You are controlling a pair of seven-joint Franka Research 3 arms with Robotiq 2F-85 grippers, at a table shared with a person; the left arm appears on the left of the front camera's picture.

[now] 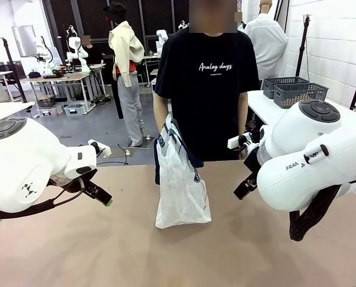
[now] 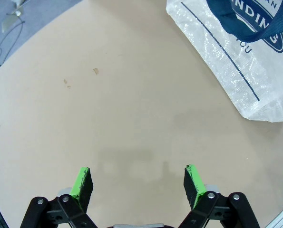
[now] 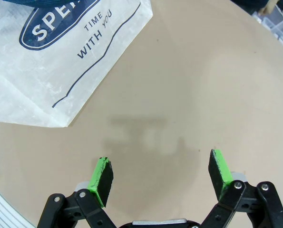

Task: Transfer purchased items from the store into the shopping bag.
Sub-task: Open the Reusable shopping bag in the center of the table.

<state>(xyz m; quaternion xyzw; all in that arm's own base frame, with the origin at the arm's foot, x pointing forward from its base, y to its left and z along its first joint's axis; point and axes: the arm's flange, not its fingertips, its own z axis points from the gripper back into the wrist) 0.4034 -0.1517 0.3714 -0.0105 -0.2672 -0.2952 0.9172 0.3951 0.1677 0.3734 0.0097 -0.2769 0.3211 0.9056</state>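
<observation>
The shopping bag [image 1: 180,191], translucent white with navy handles, stands on the tan table [image 1: 106,251] in the middle. The person at the far side stands behind it, and its handles hang down. The bag's corner [image 2: 236,61] lies at the upper right of the left wrist view, and its logo side [image 3: 51,71] at the upper left of the right wrist view. My left gripper [image 1: 103,197] [image 2: 139,178] hangs open and empty left of the bag. Right of the bag, my right gripper [image 1: 242,190] [image 3: 161,173] is open and empty too. No purchased items are in view.
Two dark grey lattice baskets [image 1: 294,89] stand on a white table at the back right; I cannot tell whether either is the store. Bare tabletop lies under both grippers and in front of the bag.
</observation>
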